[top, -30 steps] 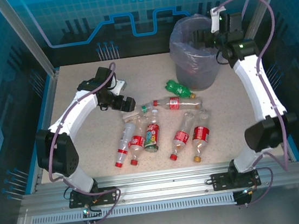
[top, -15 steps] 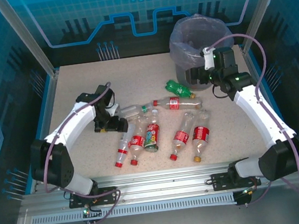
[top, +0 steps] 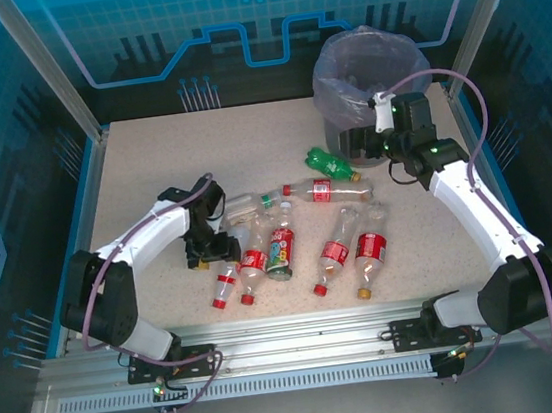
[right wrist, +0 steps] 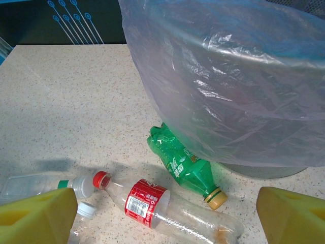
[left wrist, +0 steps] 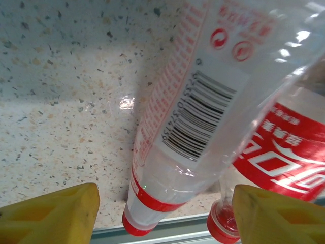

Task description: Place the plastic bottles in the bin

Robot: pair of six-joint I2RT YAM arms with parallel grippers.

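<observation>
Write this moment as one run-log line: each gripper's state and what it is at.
left gripper: open, straddling red-labelled bottle | right gripper: open, near green bottle beside bin

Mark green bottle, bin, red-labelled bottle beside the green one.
green bottle (right wrist: 180, 163), right wrist view, crumpled label.
bin (top: 342, 103), top external view, bag-covered wall.
red-labelled bottle (right wrist: 144, 201), right wrist view, red label.

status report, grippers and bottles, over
Left gripper open, straddling a red-labelled bottle, no grip yet. Right gripper open, empty, low beside the bin, above the green bottle. A neighbouring bottle lies tight beside the straddled one.
</observation>
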